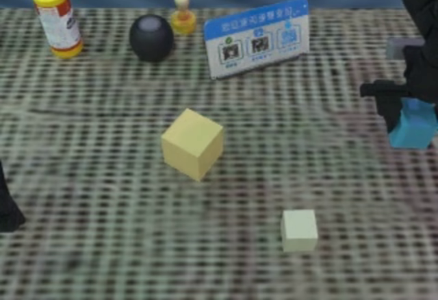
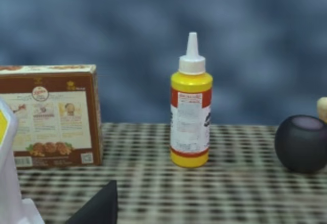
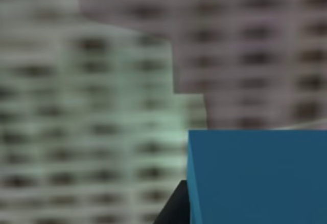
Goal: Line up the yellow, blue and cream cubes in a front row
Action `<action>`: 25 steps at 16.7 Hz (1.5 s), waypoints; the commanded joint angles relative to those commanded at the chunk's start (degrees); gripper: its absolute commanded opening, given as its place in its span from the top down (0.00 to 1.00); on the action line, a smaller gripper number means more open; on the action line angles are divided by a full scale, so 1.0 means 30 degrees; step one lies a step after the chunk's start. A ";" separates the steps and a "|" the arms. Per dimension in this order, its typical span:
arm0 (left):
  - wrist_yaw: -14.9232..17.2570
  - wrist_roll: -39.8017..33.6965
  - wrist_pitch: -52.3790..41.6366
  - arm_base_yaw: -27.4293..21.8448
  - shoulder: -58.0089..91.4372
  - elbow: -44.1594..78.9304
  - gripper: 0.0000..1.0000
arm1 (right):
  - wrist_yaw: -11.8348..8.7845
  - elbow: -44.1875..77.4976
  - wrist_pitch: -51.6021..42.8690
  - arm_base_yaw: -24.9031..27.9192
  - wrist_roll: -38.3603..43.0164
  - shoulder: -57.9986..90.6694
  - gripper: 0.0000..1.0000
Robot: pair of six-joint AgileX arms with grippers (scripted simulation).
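The large yellow cube (image 1: 192, 143) sits near the table's middle. Toward the front, right of centre, rests the small cream cube (image 1: 300, 230). At the right edge, my right gripper (image 1: 409, 108) is shut on the blue cube (image 1: 415, 127). In the right wrist view the blue cube (image 3: 258, 178) fills the near corner, with a black finger (image 3: 176, 208) pressed against its side. I cannot tell whether the cube is lifted off the cloth. My left gripper (image 1: 8, 211) is parked at the left edge, open and holding nothing; one finger (image 2: 99, 206) shows in its wrist view.
Along the back stand a white-capped yellow bottle (image 1: 56, 16), a black ball (image 1: 151, 38), a small yellow pawn-like figure (image 1: 183, 14) and a blue-and-white sign card (image 1: 256, 38). The left wrist view also shows a brown box (image 2: 48, 114) and a white object (image 2: 10, 173).
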 joint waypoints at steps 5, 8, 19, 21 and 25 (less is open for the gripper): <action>0.0000 0.0000 0.0000 0.0000 0.0000 0.0000 0.00 | -0.0003 -0.0021 0.0012 0.0177 0.0301 0.0072 1.00; 0.0000 0.0000 0.0000 0.0000 0.0000 0.0000 0.00 | 0.0039 0.0069 -0.0224 0.2050 0.1997 0.0044 1.00; 0.0000 0.0000 0.0000 0.0000 0.0000 0.0000 0.00 | 0.0247 -0.0375 -0.1086 1.2758 1.1550 -0.1183 1.00; 0.0000 0.0000 0.0000 0.0000 0.0000 0.0000 0.00 | 0.0268 -0.0408 -0.1086 1.3130 1.1924 -0.1295 1.00; 0.0000 0.0000 0.0000 0.0000 0.0000 0.0000 0.00 | 0.0233 -0.0399 -0.0996 1.3071 1.1929 -0.1187 1.00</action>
